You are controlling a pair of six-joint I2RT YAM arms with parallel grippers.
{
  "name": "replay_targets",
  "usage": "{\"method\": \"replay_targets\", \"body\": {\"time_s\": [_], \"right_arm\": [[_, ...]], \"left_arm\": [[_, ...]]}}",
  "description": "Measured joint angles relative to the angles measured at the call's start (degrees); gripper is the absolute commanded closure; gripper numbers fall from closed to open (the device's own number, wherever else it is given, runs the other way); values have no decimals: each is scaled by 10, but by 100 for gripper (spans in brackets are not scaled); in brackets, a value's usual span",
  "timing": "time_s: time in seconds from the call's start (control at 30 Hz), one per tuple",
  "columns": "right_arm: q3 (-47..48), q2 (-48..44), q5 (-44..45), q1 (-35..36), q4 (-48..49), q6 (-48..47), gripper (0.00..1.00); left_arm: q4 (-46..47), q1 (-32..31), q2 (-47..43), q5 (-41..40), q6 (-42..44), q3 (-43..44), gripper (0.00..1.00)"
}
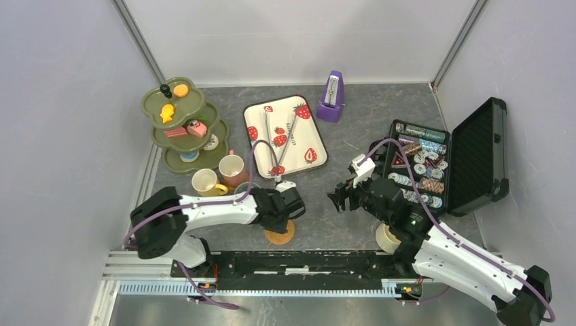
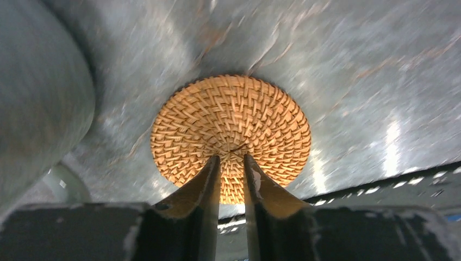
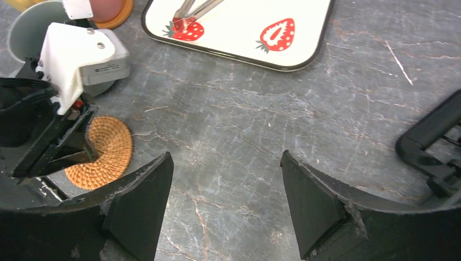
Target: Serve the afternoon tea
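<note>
A round woven coaster [image 1: 280, 235] lies flat on the table near the front edge. My left gripper [image 1: 282, 216] hangs just above it. In the left wrist view its jaws [image 2: 232, 156] stand a narrow gap apart over the coaster's [image 2: 230, 128] face, with nothing between them. My right gripper [image 1: 341, 197] is wide open over bare table [image 3: 225, 157], to the right of the coaster [image 3: 106, 157]. The yellow mug [image 1: 204, 182], pink mug [image 1: 232, 170] and grey-green mug [image 3: 30, 27] stand behind my left arm. A cream roll of tape [image 1: 388, 238] sits beside my right arm. The olive tiered stand [image 1: 183, 125] holds toy pastries.
A strawberry-print tray [image 1: 285, 136] with tongs lies at the centre back. A purple metronome [image 1: 331, 97] stands to the right of its back end. An open black case [image 1: 445, 163] of poker chips fills the right side, its edge close to my right gripper [image 3: 435, 141].
</note>
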Motion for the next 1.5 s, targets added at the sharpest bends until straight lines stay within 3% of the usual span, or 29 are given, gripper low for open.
{"method": "replay_targets", "body": {"time_s": [0.37,0.63,1.0,1.27,1.5], "right_arm": [[0,-16,52,-1,-37,-5,19],[0,-12,74,-1,-51,-10,18],[27,-7,102,-1,-69,-10,18],[62,-8,130,-1,-123,-8,15],[119,-15,173,-1,-235,20,2]], "left_arm": [[0,16,144,-70,30,144,78],[9,77,148,-90,82,146,78],[31,102,165,-80,130,163,77],[43,113,166,-64,156,168,62],[38,114,116,-31,182,174,50]]}}
